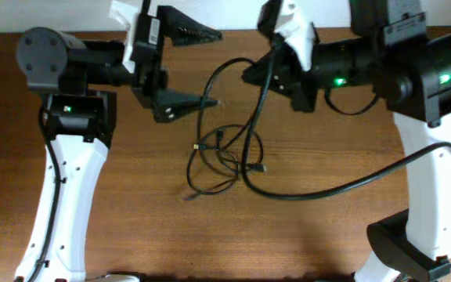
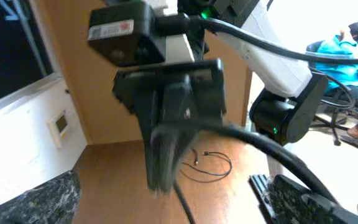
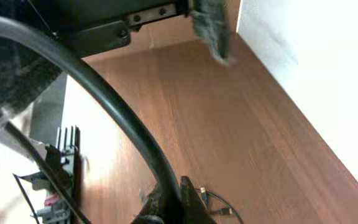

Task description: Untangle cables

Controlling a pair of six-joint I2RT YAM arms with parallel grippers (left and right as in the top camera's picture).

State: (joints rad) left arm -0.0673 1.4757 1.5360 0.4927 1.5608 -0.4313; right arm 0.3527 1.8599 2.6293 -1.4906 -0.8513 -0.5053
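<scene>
Centrally on the counter (image 1: 131, 219), a reddish-brown surface with a fine wood grain, the cables (image 1: 227, 157) are seen as a loose tangle of thin black cords. They are looped and crossed over one another, and small plugs are carried at the free ends. One plug (image 1: 198, 146) is found at the 9 o'clock edge of the tangle and another at the 3 o'clock edge.

From the tangle a strand (image 1: 258, 117) is carried up toward 1 o'clock. There the right end effector (image 1: 249, 76) is held with its black fingers pressed together, and the strand appears to be pinched between them. A broad, smooth arc of thin cord is bowed out from those fingers toward 11 o'clock.

At 11 o'clock of the tangle the left end effector (image 1: 216, 68) is spread wide, with its two black, wedge-shaped fingers set well apart. In the left wrist view those fingers (image 2: 36, 199) are shown as grainy, speckled pads at the bottom corners, and the tangle is seen lying flat on the wood beyond them.

A thicker, smooth black wire (image 1: 343, 186) is swept in a long curve from the 4 o'clock side of the tangle toward the right arm.
</scene>
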